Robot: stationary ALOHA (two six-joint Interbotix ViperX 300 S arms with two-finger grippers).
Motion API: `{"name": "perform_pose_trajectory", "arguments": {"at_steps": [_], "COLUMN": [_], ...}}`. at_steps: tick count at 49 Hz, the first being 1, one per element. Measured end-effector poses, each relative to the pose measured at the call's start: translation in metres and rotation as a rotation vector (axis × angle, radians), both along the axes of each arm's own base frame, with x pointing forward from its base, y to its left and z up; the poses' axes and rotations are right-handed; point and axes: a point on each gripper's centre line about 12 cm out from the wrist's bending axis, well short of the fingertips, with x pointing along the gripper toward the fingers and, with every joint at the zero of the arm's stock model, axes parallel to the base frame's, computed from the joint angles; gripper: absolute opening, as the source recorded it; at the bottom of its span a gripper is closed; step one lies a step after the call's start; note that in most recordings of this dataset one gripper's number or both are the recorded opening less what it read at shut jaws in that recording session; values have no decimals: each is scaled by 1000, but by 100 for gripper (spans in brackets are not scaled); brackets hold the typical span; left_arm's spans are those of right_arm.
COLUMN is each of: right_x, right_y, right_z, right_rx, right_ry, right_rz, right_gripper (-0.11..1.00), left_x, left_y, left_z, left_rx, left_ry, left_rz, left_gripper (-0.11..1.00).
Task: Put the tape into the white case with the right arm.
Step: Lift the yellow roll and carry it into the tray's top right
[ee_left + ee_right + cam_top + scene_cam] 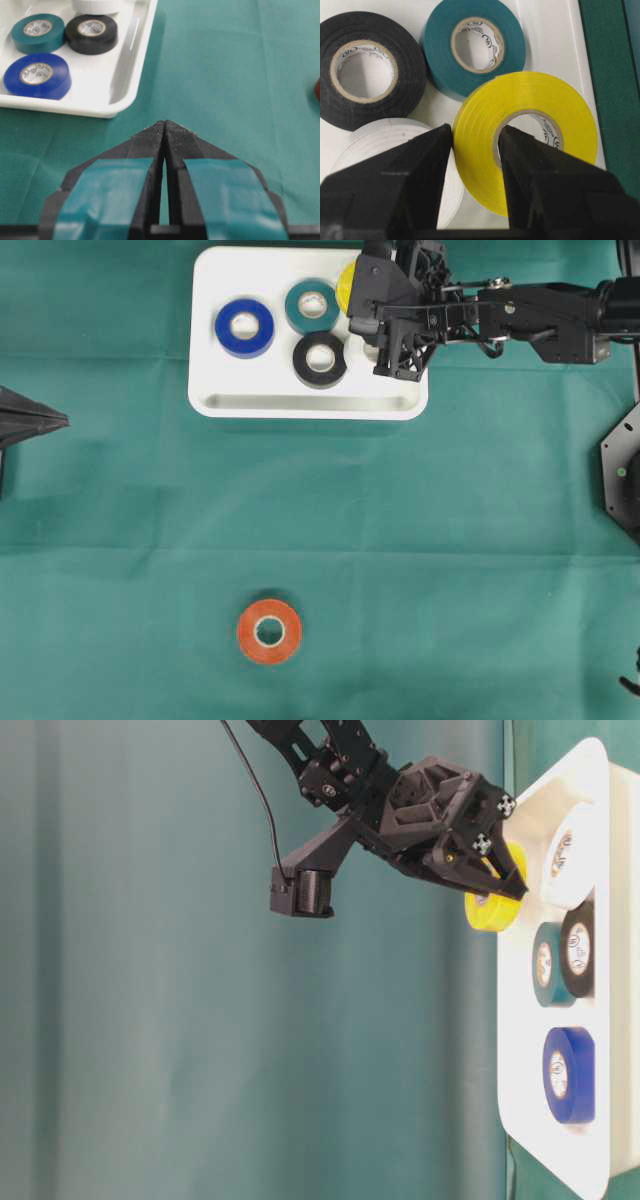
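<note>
Right claw (475,150): clamped on the yellow tape (530,130), one finger through the roll's core, the other on its outer face.
Yellow tape: held above the upper right corner of the white case (300,402) in the overhead view, clear of the case floor in the table-level view.
Case contents: blue tape (244,327), teal tape (312,306), black tape (320,359), white tape (390,145) beneath the claw.
Left claw (164,131): fingers together, at the left edge of the overhead view, above the green worktop (450,560).
Orange tape (269,631): lower centre of the worktop, well apart from the case.
</note>
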Motion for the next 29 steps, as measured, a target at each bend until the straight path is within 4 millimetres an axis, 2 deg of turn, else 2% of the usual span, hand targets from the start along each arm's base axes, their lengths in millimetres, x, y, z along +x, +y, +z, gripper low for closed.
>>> {"name": "perform_pose_trajectory", "arguments": {"at_steps": [24, 29], "right_x": [-3, -4], "right_y": [-1, -1], "right_z": [-2, -3], "right_rx": [7, 6], "right_ry": [10, 16], "right_rz": [-15, -17], "right_gripper": [3, 21], "left_x": [0, 0], "left_y": [0, 0], "left_z": [0, 0], "left_rx": [0, 0], "left_ry": [2, 0], "left_rz": [0, 0], "left_gripper": [1, 1]}}
